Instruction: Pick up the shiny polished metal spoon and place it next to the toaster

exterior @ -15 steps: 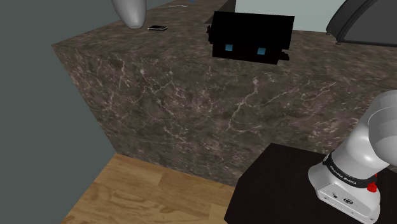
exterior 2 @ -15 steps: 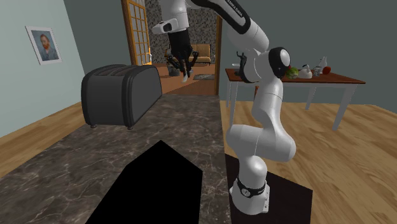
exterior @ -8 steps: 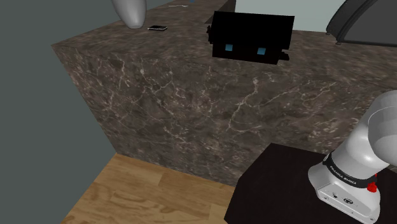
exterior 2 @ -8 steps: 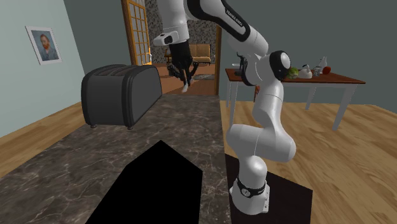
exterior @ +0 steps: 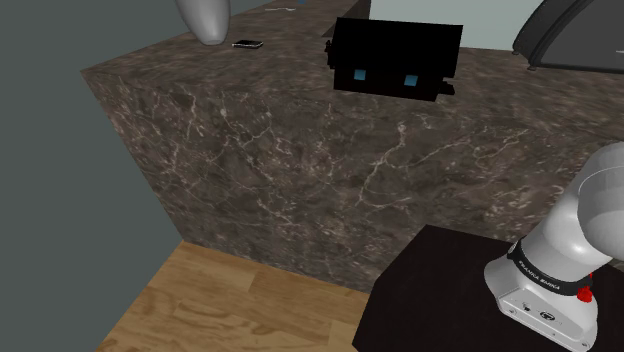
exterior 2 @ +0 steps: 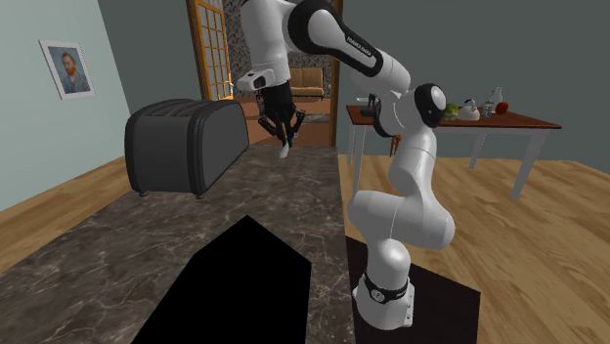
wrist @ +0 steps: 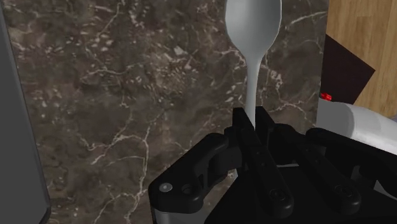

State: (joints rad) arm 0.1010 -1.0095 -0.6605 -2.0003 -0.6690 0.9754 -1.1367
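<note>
One spoon [wrist: 253,39] pinched by handle in claw [wrist: 252,122] — fingers closed tight on it, bowl sticking out past tips. Claw hangs above marble desk [exterior 2: 117,256], spoon clear of surface, near toaster [exterior 2: 184,147] — on its right in second exterior view. Black box [exterior: 395,55] on desk, well apart.

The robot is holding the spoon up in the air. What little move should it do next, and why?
Probably lower it gently. The pincer clasps the spoon by its handle and hangs above the counter, close beside the toaster, so going down should come before letting go.
</note>
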